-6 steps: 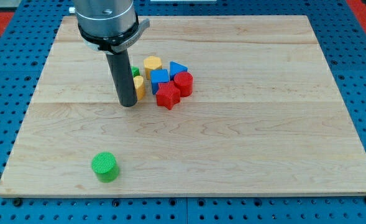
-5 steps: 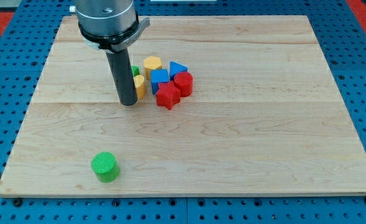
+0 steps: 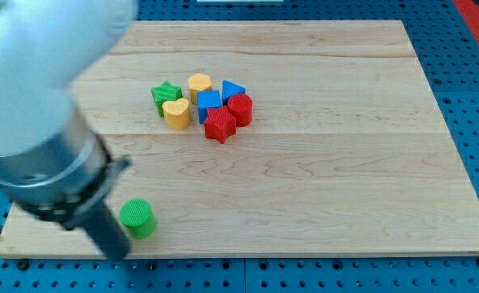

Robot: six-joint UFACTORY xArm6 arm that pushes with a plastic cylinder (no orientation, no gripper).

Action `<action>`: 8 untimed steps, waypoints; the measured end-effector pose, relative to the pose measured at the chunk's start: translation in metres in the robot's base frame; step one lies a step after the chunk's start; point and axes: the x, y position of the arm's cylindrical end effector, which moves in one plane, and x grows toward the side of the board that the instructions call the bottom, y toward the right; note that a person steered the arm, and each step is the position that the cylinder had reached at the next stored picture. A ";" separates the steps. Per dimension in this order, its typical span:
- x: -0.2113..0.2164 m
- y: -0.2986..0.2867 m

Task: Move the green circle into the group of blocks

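Observation:
The green circle (image 3: 137, 218) sits near the view's bottom left of the wooden board (image 3: 320, 163). My tip (image 3: 117, 253) is just below and left of it, close to or touching its left side. The group lies up the board: a green star (image 3: 165, 94), a yellow heart (image 3: 176, 113), a yellow hexagon (image 3: 199, 85), a blue cube (image 3: 209, 103), a blue triangle (image 3: 232, 89), a red cylinder (image 3: 241, 107) and a red star (image 3: 219, 125). The arm's blurred grey body (image 3: 36, 106) fills the view's left.
The board's bottom edge (image 3: 247, 255) runs just below the green circle and my tip. Blue pegboard (image 3: 467, 81) surrounds the board.
My tip has swung from beside the yellow heart in the group down to the view's bottom left, next to the green circle. The green star and yellow heart now show. No block has moved.

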 end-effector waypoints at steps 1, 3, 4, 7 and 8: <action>-0.011 0.039; -0.011 -0.016; -0.011 -0.056; -0.056 -0.041; -0.042 -0.049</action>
